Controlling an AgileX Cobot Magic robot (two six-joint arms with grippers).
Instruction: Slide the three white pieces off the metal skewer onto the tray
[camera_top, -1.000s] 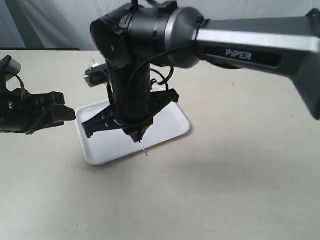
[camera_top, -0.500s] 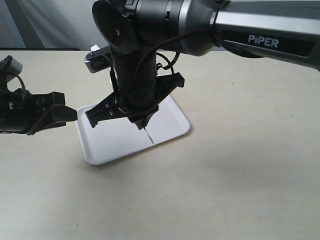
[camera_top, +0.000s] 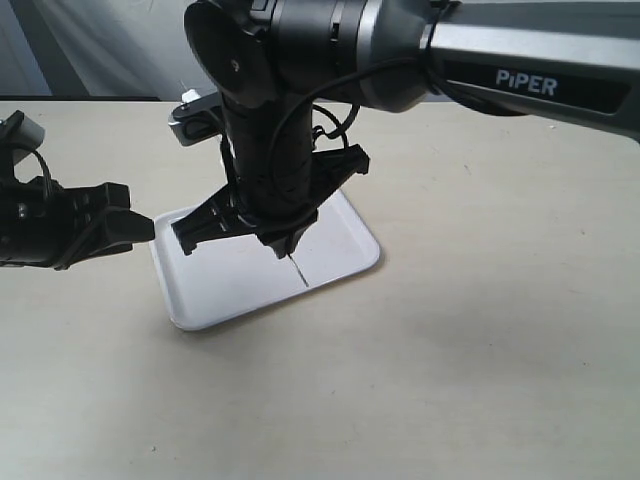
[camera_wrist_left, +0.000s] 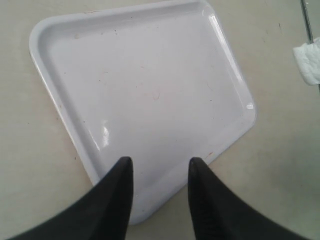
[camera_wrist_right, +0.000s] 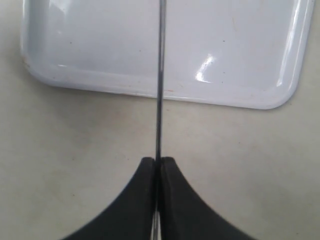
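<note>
Right gripper (camera_wrist_right: 157, 161) pinched tight on the metal skewer (camera_wrist_right: 160, 75), which is held roughly level over the tray (camera_top: 215, 290). Left gripper (camera_wrist_left: 160, 162) partly spread, empty, just off the tray's corner. Tray bare. I find only one white piece (camera_wrist_left: 307, 62), beyond the tray's rim; the others I cannot see. I judge stripping not begun. Next, the left jaws must straddle the rod and push tipward.

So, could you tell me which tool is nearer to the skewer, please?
Right. The right tool is shut on the skewer above the tray; the left tool is open at the tray's edge, clear of the skewer.
</note>
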